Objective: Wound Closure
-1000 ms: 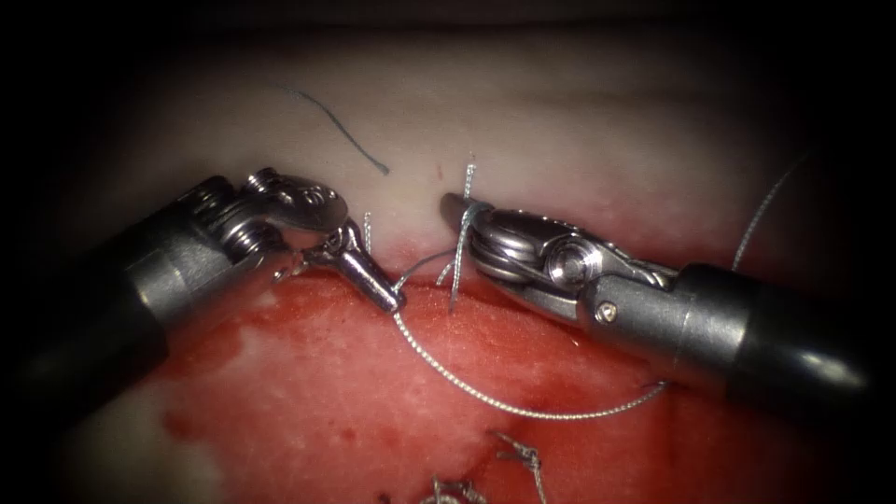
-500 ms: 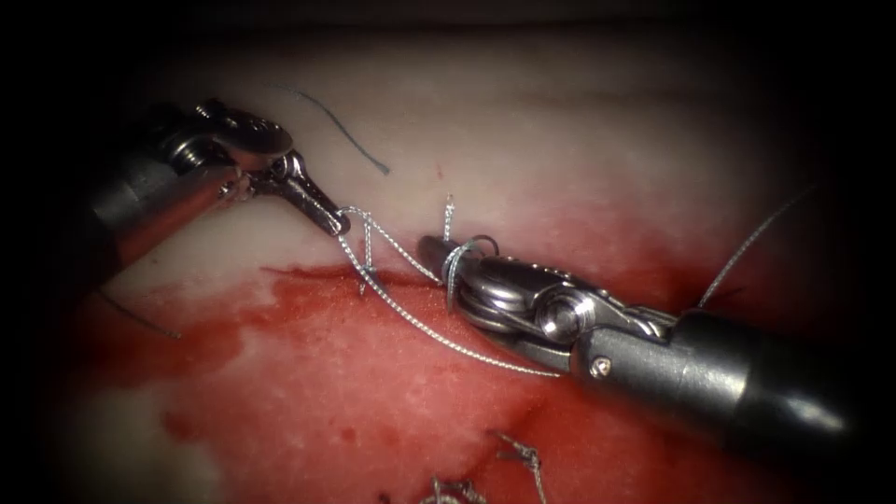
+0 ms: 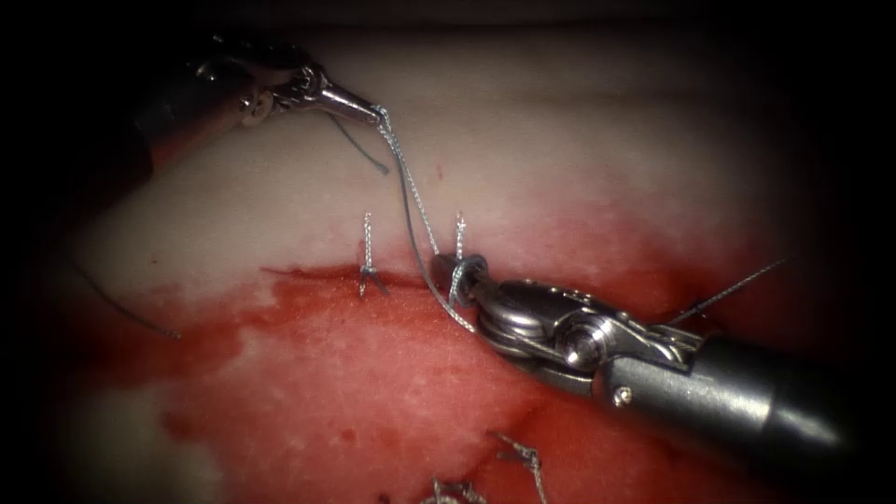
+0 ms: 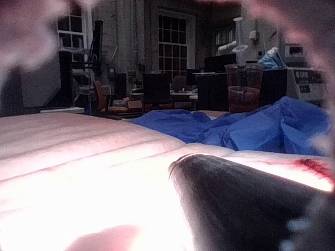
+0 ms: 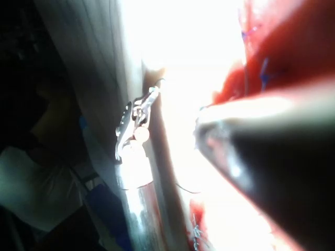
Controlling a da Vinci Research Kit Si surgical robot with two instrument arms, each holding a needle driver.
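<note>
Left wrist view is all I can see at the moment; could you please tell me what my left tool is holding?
Observer: In the endoscope view, the left tool has its jaws shut on the thread, toward that view's upper left.
Operator: Thank you. Where does that thread run?
Observer: It runs down to the right tool, where it is looped round the jaws at the cut.
Operator: And is the right tool holding anything?
Observer: Its jaws look shut on a short thread end that stands up from them. A tied stitch sits just to its left.
</note>
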